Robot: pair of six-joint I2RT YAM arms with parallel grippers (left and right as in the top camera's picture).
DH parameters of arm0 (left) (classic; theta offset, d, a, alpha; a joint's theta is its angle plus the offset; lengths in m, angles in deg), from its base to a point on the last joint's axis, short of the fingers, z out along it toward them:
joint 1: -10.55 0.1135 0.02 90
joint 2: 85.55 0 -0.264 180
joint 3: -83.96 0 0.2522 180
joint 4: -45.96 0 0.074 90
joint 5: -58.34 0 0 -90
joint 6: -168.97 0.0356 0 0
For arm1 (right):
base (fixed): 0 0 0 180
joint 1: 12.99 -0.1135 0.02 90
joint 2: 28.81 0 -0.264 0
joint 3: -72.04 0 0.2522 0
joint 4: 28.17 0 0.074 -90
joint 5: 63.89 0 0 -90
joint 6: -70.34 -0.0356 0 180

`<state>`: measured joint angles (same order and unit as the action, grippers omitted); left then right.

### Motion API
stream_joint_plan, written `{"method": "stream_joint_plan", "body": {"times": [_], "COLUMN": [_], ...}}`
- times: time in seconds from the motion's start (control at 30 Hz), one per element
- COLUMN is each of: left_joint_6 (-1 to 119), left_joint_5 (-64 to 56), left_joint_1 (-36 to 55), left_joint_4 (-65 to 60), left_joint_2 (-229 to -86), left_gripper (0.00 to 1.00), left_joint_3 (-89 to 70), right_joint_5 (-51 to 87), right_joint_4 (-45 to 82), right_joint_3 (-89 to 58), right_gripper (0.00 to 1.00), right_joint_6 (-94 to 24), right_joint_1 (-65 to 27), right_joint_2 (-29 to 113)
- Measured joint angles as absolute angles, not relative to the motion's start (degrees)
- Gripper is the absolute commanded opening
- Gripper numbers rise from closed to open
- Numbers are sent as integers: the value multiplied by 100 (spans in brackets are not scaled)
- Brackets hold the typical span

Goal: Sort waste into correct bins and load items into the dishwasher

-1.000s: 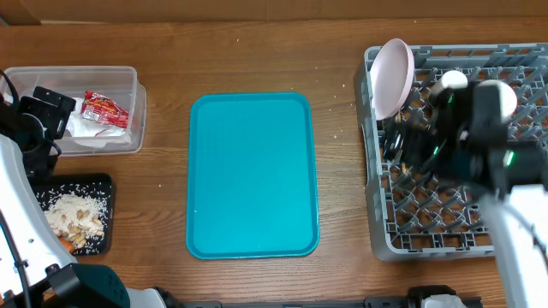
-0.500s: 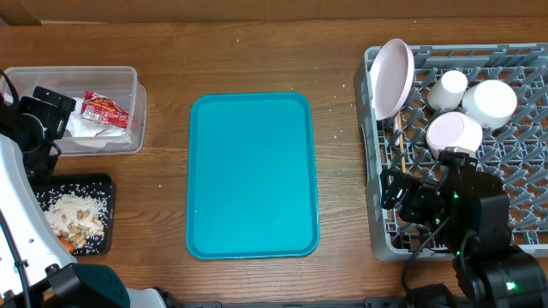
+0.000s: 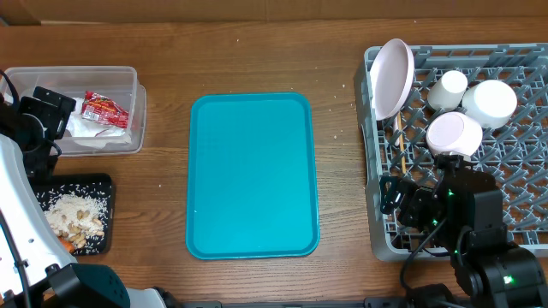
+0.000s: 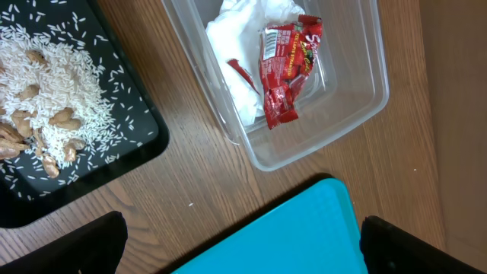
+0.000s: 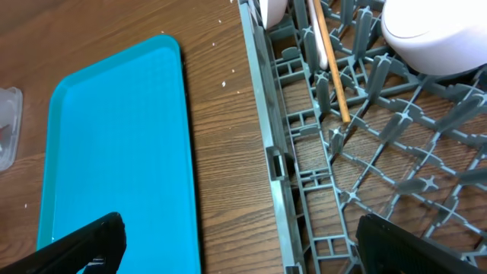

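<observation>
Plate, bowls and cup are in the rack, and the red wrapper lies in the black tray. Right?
No. The wrapper lies in the clear tub, on the napkins, not the black tray; the left wrist view shows it. The plate, bowls and cup are in the rack.

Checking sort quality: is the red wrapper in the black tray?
No, the red wrapper lies in the clear tub, on the white napkins.

The left gripper (image 4: 242,247) hangs with its two dark fingers (image 4: 68,250) spread wide and nothing between them, its white arm (image 3: 17,205) stretched out behind it, while the right gripper (image 5: 242,245) gapes just as wide and empty, its fingers (image 5: 426,257) pointing ahead of its dark forearm (image 3: 484,257).
</observation>
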<state>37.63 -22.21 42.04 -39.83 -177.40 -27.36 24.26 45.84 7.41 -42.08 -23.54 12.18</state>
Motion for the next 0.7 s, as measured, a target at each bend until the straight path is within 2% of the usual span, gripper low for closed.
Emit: {"method": "stream_joint_plan", "body": {"times": [0.23,0.5,0.7], "left_joint_6": [3763,3760,3763], "left_joint_5": [-2221,-2219,-2221], "left_joint_1": [4204,4204,4204], "left_joint_4": [-3983,-3983,-3981], "left_joint_2": [-17740,-17740,-17740], "left_gripper": [100,100,100], "left_joint_3": [-2736,-2736,-2736], "right_joint_5": [2570,2242,2076], "right_joint_4": [4201,1058,-659], "right_joint_3": [1023,3219,4505], "right_gripper": [100,100,100], "right_joint_6": [-4157,-3318,-2923], "right_joint_1": [-2352,-2293,-2155], "right_joint_2": [1177,-60,-827]}}
